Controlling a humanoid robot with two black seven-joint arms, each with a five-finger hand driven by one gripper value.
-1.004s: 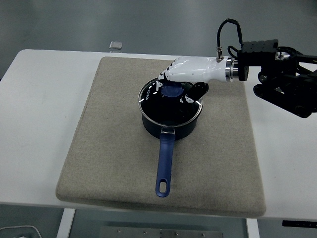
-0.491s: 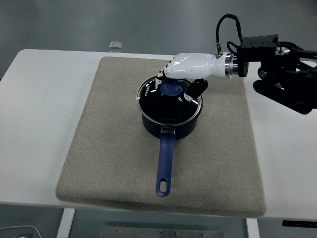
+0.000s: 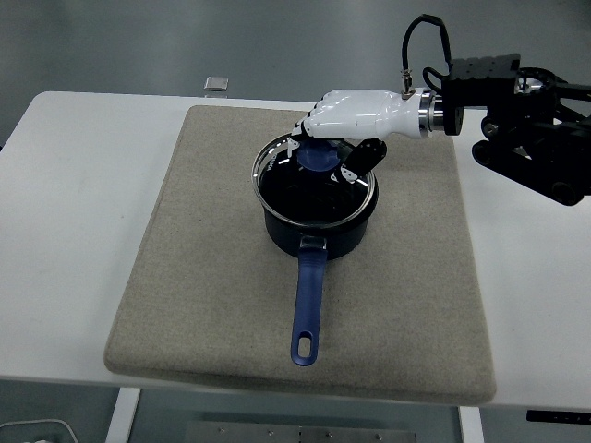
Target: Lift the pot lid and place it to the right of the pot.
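A dark blue saucepan (image 3: 319, 221) stands on a beige mat (image 3: 212, 277), its blue handle (image 3: 307, 300) pointing toward the near edge. My right hand (image 3: 334, 146), white with black fingertips, comes in from the right and is shut on the blue knob (image 3: 320, 160) of the glass lid (image 3: 286, 171). The lid is raised a little above the pot's rim and tilted, still over the pot. The left arm is out of view.
The mat covers the middle of the white table (image 3: 74, 221). A small grey square object (image 3: 215, 84) lies at the table's far edge. My black right forearm (image 3: 526, 129) hangs over the table's right side. Bare mat (image 3: 420, 249) lies to the right of the pot.
My right hand has risen with the lid's knob in its grasp. The lid has come up off the pot's rim and tilted.
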